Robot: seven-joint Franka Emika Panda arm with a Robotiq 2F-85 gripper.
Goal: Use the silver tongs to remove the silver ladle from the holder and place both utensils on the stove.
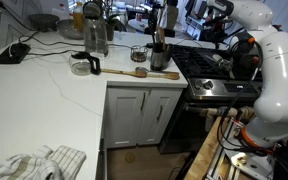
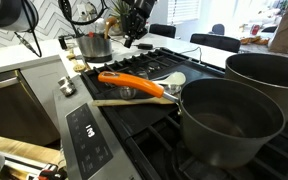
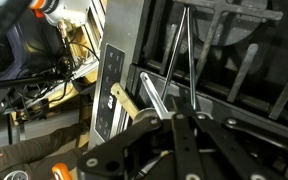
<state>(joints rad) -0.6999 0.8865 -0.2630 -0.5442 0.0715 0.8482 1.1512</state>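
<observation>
In the wrist view my gripper (image 3: 174,118) is shut and empty above the silver tongs (image 3: 182,55), whose thin arms reach out over the dark grates of the stove (image 3: 254,70). In an exterior view the gripper (image 2: 134,24) hangs above the stove's back corner (image 2: 149,62), just right of the holder (image 2: 94,46). The holder also shows on the counter (image 1: 160,58), with dark handles sticking up. A silvery utensil bowl (image 2: 174,78) lies on the grate; I cannot tell whether it is the ladle.
A wooden spoon (image 2: 134,102) lies on the stove front. Two big dark pots (image 2: 224,120) fill the near burners. On the counter are a tall glass pitcher (image 1: 96,35), a glass jar (image 1: 138,53) and a wooden utensil (image 1: 124,71).
</observation>
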